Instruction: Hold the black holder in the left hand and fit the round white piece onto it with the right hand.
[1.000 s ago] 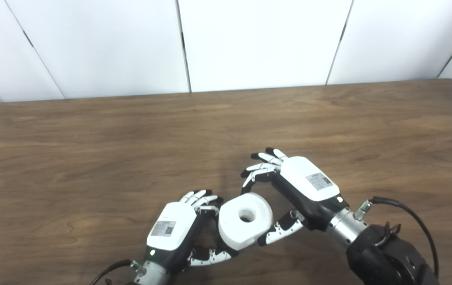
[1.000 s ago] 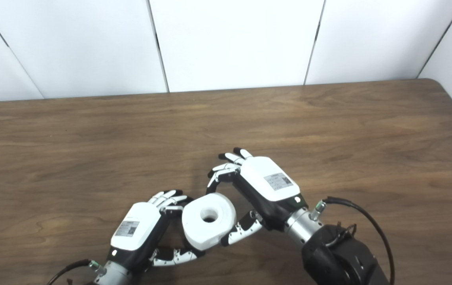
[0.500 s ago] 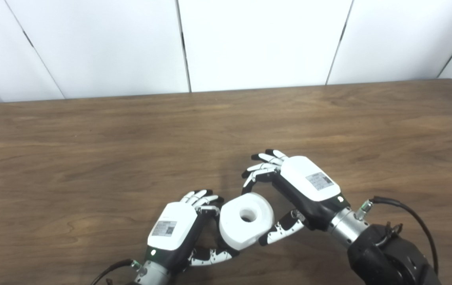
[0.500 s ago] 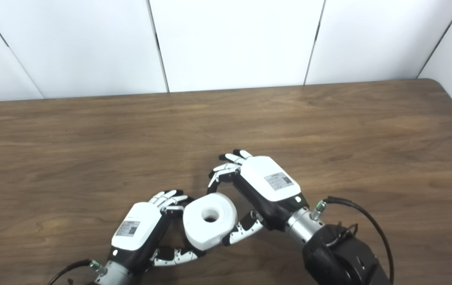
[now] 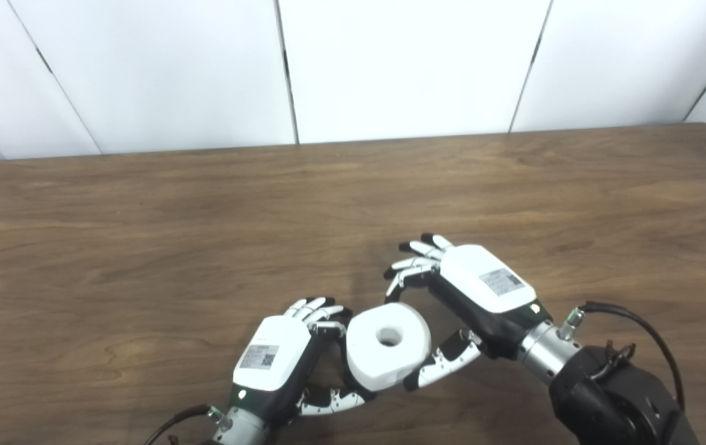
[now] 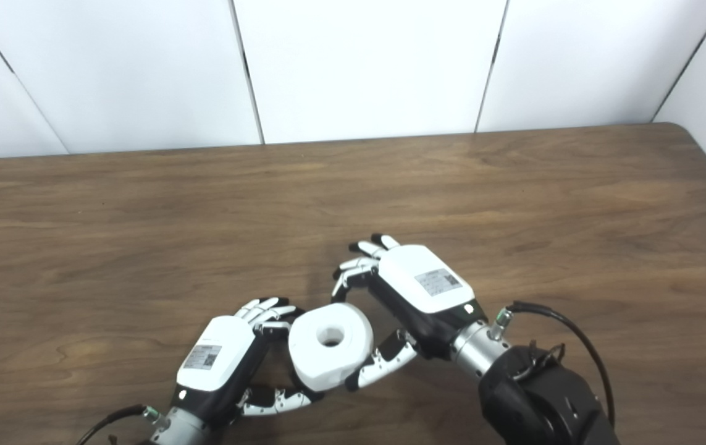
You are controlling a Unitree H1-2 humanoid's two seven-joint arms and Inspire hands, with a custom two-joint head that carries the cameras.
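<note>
Keep round white piece (image 5: 388, 345) level, right hand (image 5: 461, 303) letting go of it, left hand (image 5: 285, 358) curled beneath (black holder hidden, grip unclear), then press straight down.

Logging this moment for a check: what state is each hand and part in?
White piece: held in left hand, hole up.
Left hand: shut on white piece.
Right hand: letting go of white piece.
Black holder: hidden; can't tell.

A brown wooden table (image 5: 142, 247) — white panelled wall (image 5: 390, 62) behind.
</note>
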